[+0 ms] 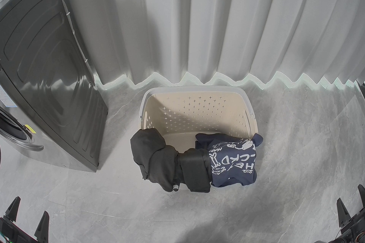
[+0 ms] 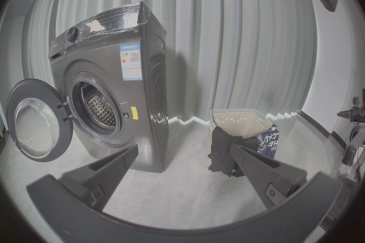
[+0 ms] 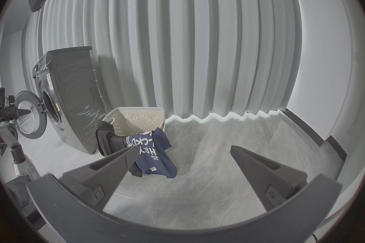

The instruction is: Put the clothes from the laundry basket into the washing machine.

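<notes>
Fingers [image 2: 106, 171] spread wide apart on the left gripper [image 2: 183, 149] and the right gripper [image 3: 184, 149], both empty.
A crumpled charcoal garment [image 1: 159, 160], possibly two pieces, and a navy printed shirt [image 1: 232, 160] drape over the near rim of the beige perforated plastic laundry basket [image 1: 197, 90]. To its left stands the grey metal washing machine [image 1: 49, 76], its round door [image 2: 38, 120] swung open.

Left gripper [image 2: 183, 148] up close: two dark grey wedge fingers [image 2: 102, 175] tapering to points, with dotted pads [image 2: 238, 156] on the inner faces and a round screw [image 2: 272, 191] near each base. Right gripper [image 3: 183, 149] looks the same, its wedges rising from a curved grey bracket [image 3: 182, 224].
</notes>
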